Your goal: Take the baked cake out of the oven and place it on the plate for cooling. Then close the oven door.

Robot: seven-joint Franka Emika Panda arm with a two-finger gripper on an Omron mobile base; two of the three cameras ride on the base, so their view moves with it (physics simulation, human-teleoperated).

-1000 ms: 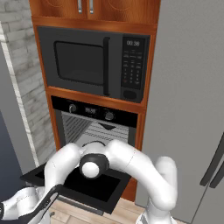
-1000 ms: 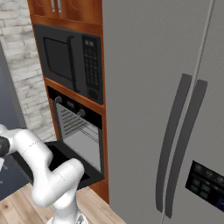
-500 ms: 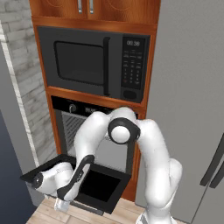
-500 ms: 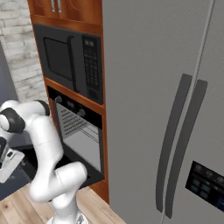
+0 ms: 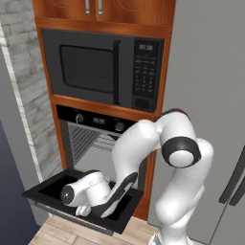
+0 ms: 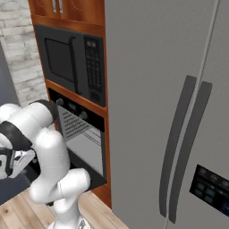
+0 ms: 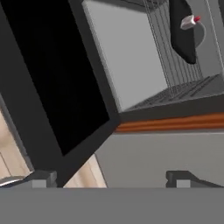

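Your claw (image 7: 111, 181) is spread wide and holds nothing. In the hand view you see its two small dark tips (image 7: 41, 178) far apart at the bottom. The hand hangs low, just over the oven door (image 5: 52, 187), which lies flat and open like a shelf.

The door is a wide black panel, hard and smooth, with a dark glass window. It looks heavy and stiff. It probably swings up on a hinge at the bottom, so later you push it from under its front edge.

Past the door is the oven (image 5: 103, 141). Its inside is pale grey and boxy, with thin wire racks (image 7: 175, 65) that look like metal. The little cake (image 7: 189, 20) sits deep inside on a rack, on something dark. It is whitish with a red spot on top.

The cake is tiny, so it is surely light. Cake is soft and crumbly, so squeeze only a little. Take it by its two sides, low down, not by the red spot. The wires are close around it, so go in straight and slow.

Above the oven is a dark microwave (image 5: 103, 72) with buttons, set in brown wood. A big grey fridge (image 6: 179, 112) stands to the right.
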